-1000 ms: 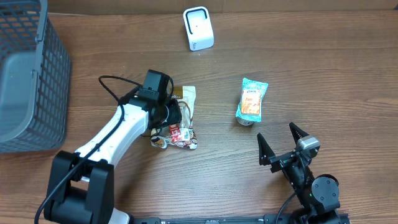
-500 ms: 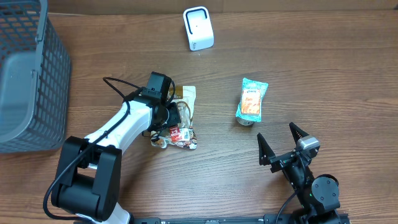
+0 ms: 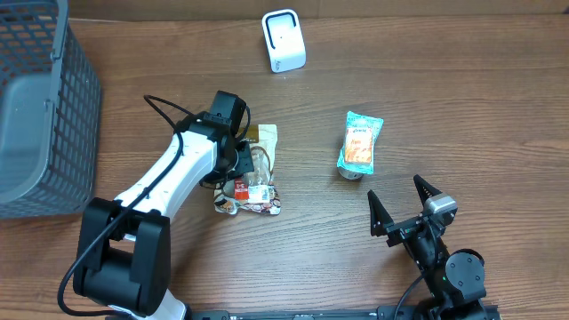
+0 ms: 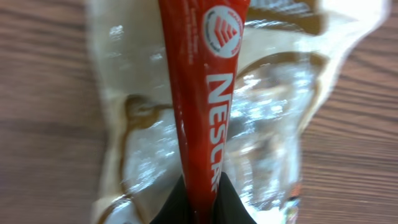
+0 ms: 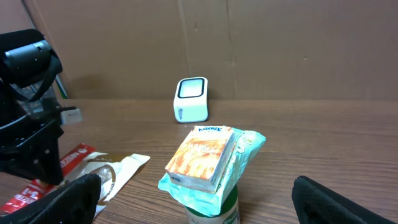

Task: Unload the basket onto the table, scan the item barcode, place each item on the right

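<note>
The left end effector [image 3: 244, 165] is clamped shut on a thin red Nescafé stick, held above a separate pack [image 3: 254, 183], which lies on the wooden surface [image 3: 462, 80] directly under it. In the left wrist view the dark fingertips [image 4: 231, 200] pinch the red, Nescafé-lettered stick [image 4: 208, 93] between them. The stick runs straight away from the jaws, and the crinkled clear-and-cream pack spreads out to both sides of it. From overhead the pack sticks out past the end effector on both its near and far sides, its lower part crumpled.

The white barcode scanner [image 3: 284, 40] stands well beyond this end effector, further across the surface and somewhat to its right. A grey wire basket [image 3: 53, 116] sits far off to its left.

The right end effector [image 3: 395, 188] hangs with its fingers spread wide and nothing between them. A teal snack packet [image 3: 360, 144] lies just ahead of it, resting on a small green-and-white container [image 5: 214, 211], apart from the fingers.
</note>
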